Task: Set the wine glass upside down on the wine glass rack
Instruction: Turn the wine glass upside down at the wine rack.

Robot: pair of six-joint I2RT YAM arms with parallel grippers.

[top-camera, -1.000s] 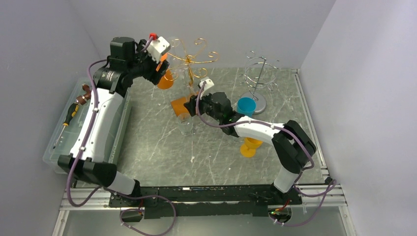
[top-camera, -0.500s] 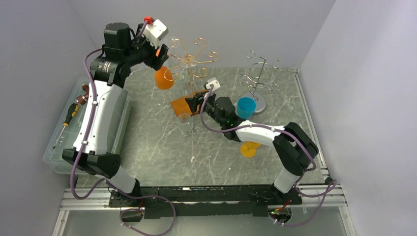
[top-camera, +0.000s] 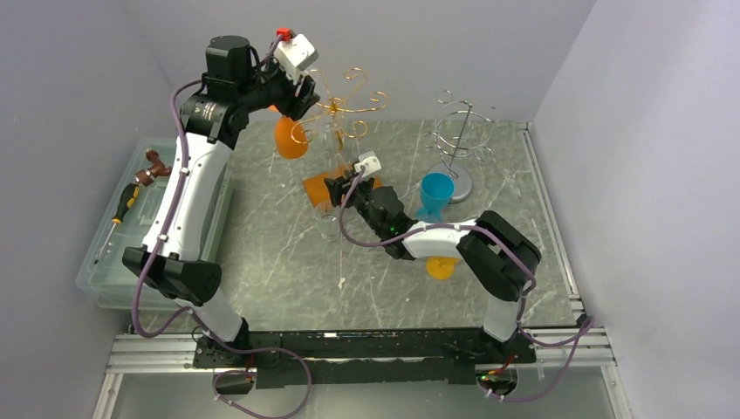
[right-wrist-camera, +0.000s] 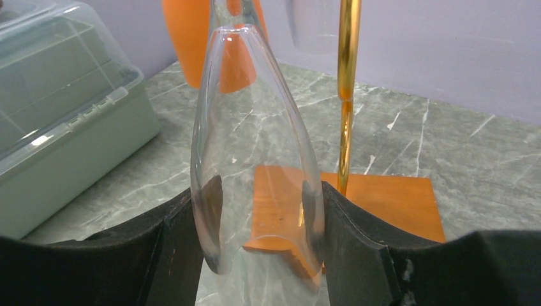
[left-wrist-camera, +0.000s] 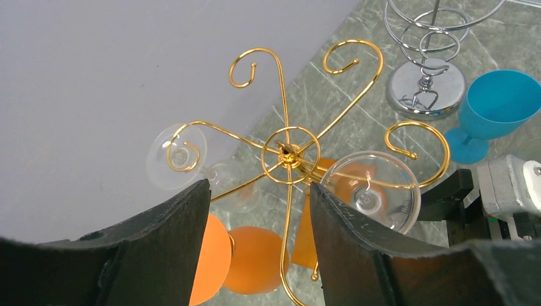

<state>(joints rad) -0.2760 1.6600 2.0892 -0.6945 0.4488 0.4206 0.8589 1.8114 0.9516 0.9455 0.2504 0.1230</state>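
Note:
A clear wine glass [right-wrist-camera: 255, 127] is held upside down, rim low and stem pointing up, with my right gripper [right-wrist-camera: 255, 194] shut on its bowl. It hangs just in front of the gold wine glass rack's post [right-wrist-camera: 345, 95] and orange wooden base [right-wrist-camera: 376, 204]. In the top view the right gripper [top-camera: 339, 187] is beside that base. My left gripper [left-wrist-camera: 258, 191] hovers open above the rack's hub [left-wrist-camera: 288, 150], with nothing between its fingers. An orange glass [left-wrist-camera: 258, 258] and a clear glass [left-wrist-camera: 177, 156] [left-wrist-camera: 370, 190] hang upside down from the gold arms.
A silver wire rack [top-camera: 462, 140] stands at the back right with a blue glass [top-camera: 435, 194] beside it. Another orange glass [top-camera: 442, 266] sits under the right forearm. A clear lidded box [top-camera: 113, 253] with tools lies along the left edge.
The right gripper has kept the clear glass by the gold rack. The left gripper has swung right over the rack top, and its jaws have narrowed somewhat.

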